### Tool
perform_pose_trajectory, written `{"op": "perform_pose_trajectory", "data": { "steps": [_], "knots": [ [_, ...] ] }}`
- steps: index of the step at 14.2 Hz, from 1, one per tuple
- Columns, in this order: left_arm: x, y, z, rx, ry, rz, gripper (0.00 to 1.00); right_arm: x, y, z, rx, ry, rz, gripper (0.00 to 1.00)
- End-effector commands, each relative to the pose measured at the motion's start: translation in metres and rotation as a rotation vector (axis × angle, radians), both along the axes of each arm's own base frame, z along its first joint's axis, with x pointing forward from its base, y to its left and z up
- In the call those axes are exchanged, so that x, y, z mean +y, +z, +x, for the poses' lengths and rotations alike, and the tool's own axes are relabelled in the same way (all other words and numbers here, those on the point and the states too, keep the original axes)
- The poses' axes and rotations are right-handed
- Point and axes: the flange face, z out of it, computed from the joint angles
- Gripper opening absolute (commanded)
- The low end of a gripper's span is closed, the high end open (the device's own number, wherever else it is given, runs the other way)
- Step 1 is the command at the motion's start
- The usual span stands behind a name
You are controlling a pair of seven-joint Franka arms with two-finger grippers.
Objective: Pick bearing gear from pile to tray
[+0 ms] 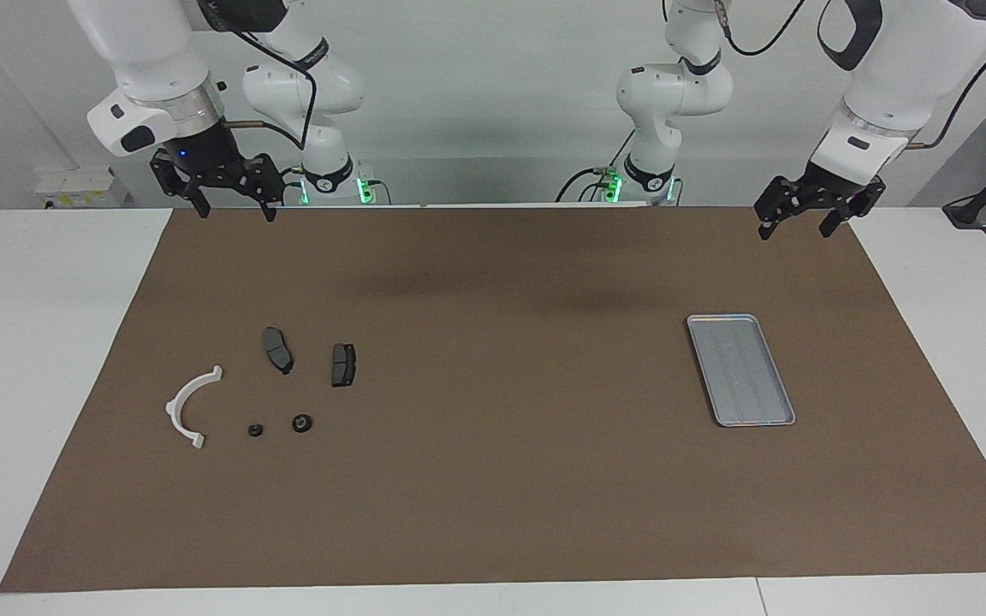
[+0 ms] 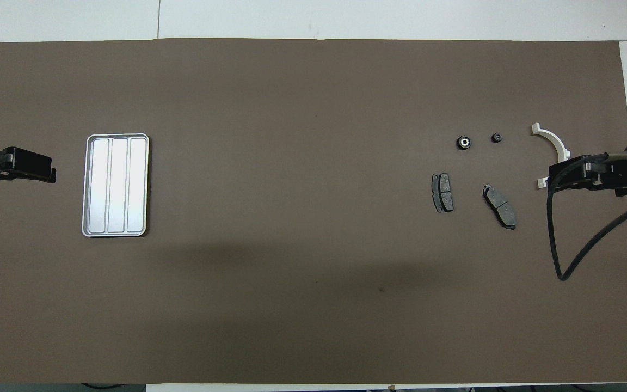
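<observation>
Bearing gear (image 1: pixel 302 423) lies loose in the pile, toward the right arm's end of the brown-matted surface (image 1: pixel 493 479); tray (image 1: pixel 740 370) at three o'clock in the facing view. Left hand (image 1: pixel 804 224) and right hand (image 1: pixel 234 209) hang open, empty, over the mat's left and right ends.

Both arms are waiting, raised. Right gripper (image 1: pixel 232 208) is hanging at the upper left of the facing frame, fingers pointing down and spread apart, nothing between them. Left gripper (image 1: pixel 797 228) is hanging at the upper right, wrist pointing straight down, fingers likewise parted and empty. Neither is touching anything.
</observation>
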Motion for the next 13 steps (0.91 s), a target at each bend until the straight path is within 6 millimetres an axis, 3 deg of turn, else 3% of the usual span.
{"op": "perform_pose_trajectory", "data": {
  "steps": [1,13],
  "knots": [
    [-0.0013,-0.0001,-0.0043,-0.002,0.009,-0.012,1.00,-0.0017,0.0035,-0.0043,-0.003,0.021,0.032,1.00],
    [-0.0013,-0.0001,-0.0043,-0.002,0.009,-0.012,1.00,-0.0017,0.0048,-0.0026,-0.018,0.023,0.032,1.00]
  ]
}}
